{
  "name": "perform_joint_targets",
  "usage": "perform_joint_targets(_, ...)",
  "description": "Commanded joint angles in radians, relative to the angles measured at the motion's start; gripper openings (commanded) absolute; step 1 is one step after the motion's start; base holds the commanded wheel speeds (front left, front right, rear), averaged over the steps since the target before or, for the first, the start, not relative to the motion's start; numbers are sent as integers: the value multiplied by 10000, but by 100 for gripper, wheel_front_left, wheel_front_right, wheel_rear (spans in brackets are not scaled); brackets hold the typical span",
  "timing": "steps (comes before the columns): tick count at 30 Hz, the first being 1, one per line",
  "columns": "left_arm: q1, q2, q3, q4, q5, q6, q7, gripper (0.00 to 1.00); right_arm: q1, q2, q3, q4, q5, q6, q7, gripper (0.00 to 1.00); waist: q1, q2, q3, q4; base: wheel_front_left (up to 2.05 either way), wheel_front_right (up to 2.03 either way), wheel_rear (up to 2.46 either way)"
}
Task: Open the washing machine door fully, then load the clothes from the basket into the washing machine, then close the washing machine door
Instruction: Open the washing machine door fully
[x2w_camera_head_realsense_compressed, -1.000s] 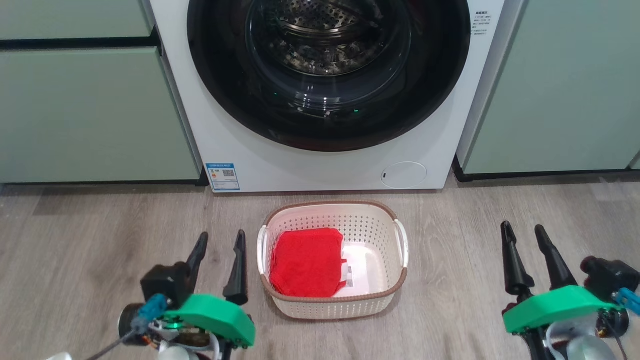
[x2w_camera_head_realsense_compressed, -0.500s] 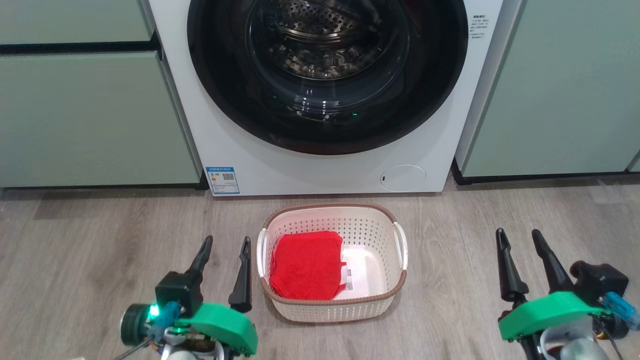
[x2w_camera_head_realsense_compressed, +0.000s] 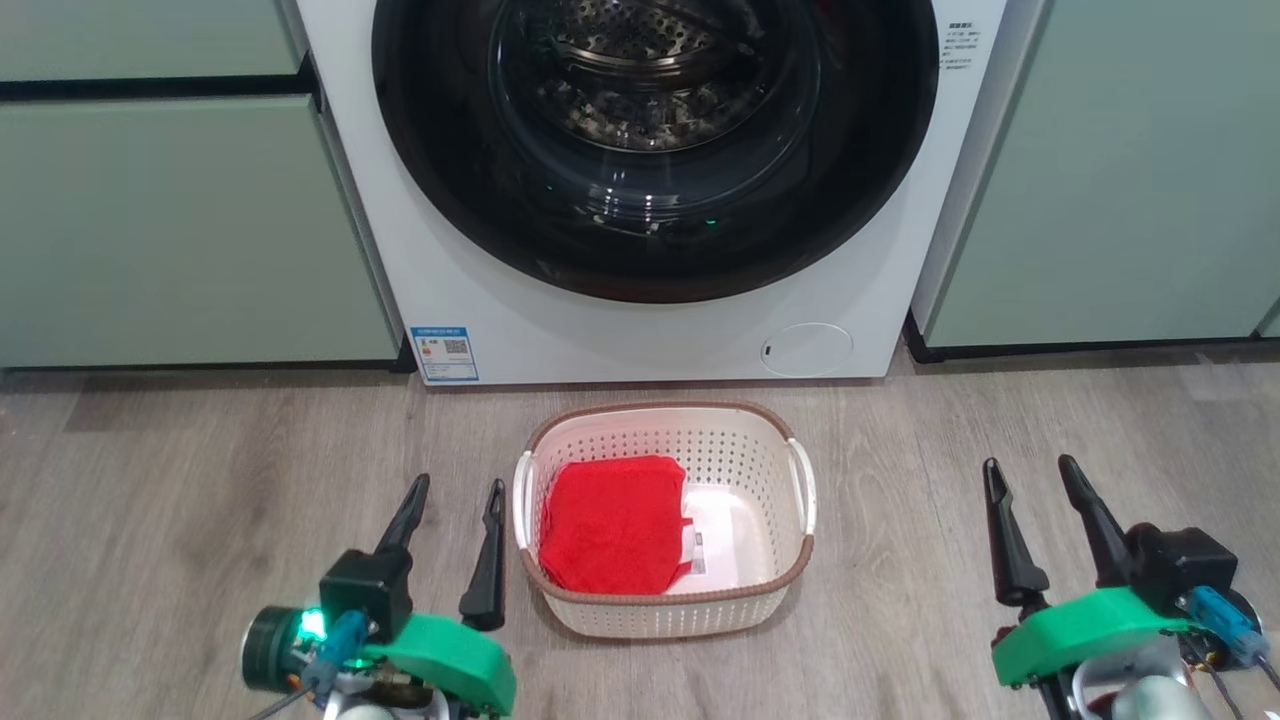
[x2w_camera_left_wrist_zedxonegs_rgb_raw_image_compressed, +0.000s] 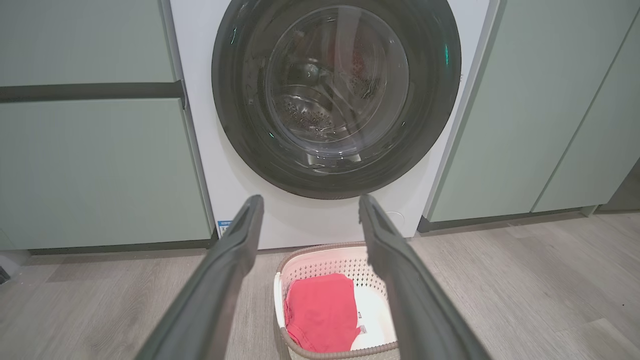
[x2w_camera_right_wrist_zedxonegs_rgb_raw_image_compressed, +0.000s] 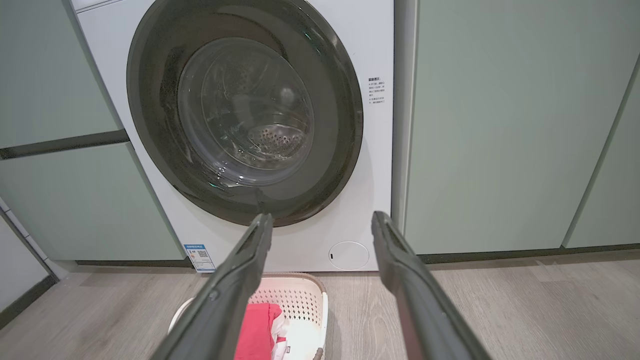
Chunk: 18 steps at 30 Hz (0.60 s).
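Grey wood-grain floor (x2w_camera_head_realsense_compressed: 200, 480), matte pale green cabinets (x2w_camera_head_realsense_compressed: 180, 220) either side of white washer (x2w_camera_head_realsense_compressed: 650, 340); round door (x2w_camera_head_realsense_compressed: 450, 200), glossy black rim around bulging glass, shut. Cream perforated basket (x2w_camera_head_realsense_compressed: 660, 410), brown woven rim, on floor just before washer, folded red clothes (x2w_camera_head_realsense_compressed: 612, 520) on its left half. Both empty: left gripper (x2w_camera_head_realsense_compressed: 458, 483) beside basket, right gripper (x2w_camera_head_realsense_compressed: 1028, 464) well apart, 2 dark tapered fingers each, spread.

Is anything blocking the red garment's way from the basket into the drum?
Yes: the washing machine door is shut, sealing the opening just behind the basket. The clothes lie uncovered in the basket.
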Motion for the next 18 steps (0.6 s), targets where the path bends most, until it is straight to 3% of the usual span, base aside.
perform_joint_targets(1, -470, -34, 345, -303, 4, 80, -126, 100, -419, -150, 232, -316, 29, 0, -116, 100, 0, 0, 16, 13, 0, 0, 0)
perform_joint_targets(18, -369, -35, 438, -55, -542, -231, -126, 100, -412, -150, 309, -164, 345, 0, -116, 100, 0, 0, -15, -34, 0, 0, 0)
